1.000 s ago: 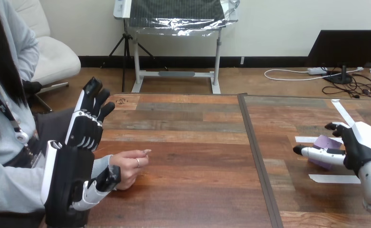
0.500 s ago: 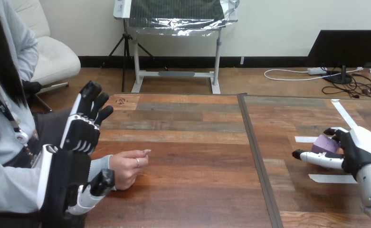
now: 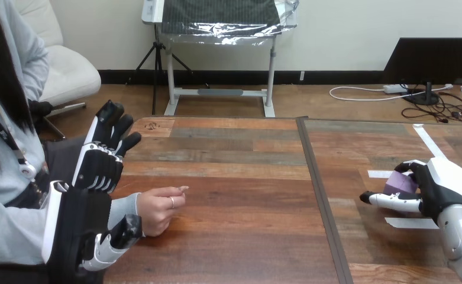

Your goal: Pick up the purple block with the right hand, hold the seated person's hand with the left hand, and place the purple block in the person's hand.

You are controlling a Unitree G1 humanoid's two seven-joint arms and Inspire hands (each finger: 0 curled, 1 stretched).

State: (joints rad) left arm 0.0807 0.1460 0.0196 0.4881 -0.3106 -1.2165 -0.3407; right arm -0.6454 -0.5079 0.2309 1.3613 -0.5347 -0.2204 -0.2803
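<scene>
Right robot hand (image 3: pixel 444 183) still closing on the purple block (image 3: pixel 399 182); left robot hand (image 3: pixel 101 165) open beside the person's hand (image 3: pixel 157 212).

At the right of the bench (image 3: pixel 240 195) we see curled fingers over the purple block and the thumb beneath it, between two white tape strips (image 3: pixel 412 222); we cannot tell whether the block is clear of the wood. At the left, the other robot hand stands upright with straight fingers, just beside the person's loosely curled hand, which rests on the bench.
</scene>
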